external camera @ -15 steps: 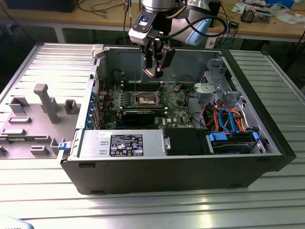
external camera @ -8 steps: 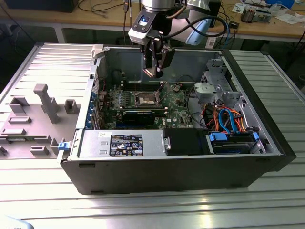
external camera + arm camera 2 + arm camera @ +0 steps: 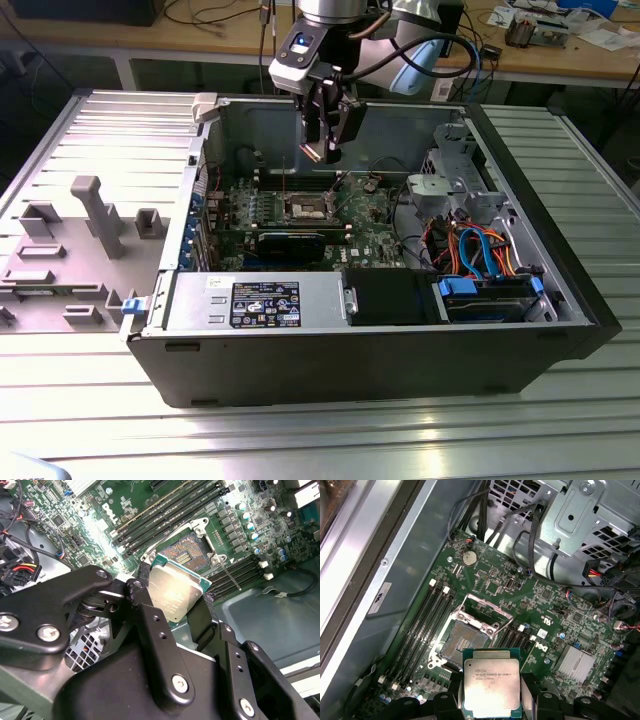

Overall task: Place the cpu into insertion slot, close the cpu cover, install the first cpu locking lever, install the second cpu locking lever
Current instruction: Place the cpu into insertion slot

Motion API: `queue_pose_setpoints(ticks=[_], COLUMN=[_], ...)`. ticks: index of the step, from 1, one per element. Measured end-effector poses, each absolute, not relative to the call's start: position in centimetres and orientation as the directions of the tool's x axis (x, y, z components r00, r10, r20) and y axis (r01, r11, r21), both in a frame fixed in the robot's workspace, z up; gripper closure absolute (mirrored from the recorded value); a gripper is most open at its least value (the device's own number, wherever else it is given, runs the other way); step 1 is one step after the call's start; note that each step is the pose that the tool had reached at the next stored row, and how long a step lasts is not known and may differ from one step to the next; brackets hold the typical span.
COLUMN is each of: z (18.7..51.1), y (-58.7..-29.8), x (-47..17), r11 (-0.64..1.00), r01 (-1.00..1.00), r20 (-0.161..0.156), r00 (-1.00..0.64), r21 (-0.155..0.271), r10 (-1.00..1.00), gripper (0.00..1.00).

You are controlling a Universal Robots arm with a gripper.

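Observation:
My gripper is shut on the cpu, a flat square chip with a silvery-tan top, pinched at two opposite edges by the black fingers. In the exterior view the gripper hangs inside the open computer case, above the motherboard. The insertion slot, with its dark centre bare, lies on the board just beyond the held cpu. The cpu cover stands raised at the slot's far edge. A thin locking lever sticks out beside the insertion slot.
Long memory slots run along both sides of the socket. A black card lies below it in the exterior view. A metal drive cage and bundled cables fill the exterior view's right. The case walls surround the board.

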State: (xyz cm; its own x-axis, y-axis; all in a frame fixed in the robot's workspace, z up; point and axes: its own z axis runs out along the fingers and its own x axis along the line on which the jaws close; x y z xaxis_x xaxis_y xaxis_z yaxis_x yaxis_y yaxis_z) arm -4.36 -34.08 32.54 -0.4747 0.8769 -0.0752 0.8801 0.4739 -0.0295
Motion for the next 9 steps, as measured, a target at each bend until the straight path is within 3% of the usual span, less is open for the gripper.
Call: queue_pose_setpoints(ticks=[9], z=[32.54], y=[-34.08], x=[-4.36], r11=[0.465], r01=[0.885], r20=[-0.076], r00=[-0.466], r21=[-0.03], r10=[0.881], gripper=[0.45])
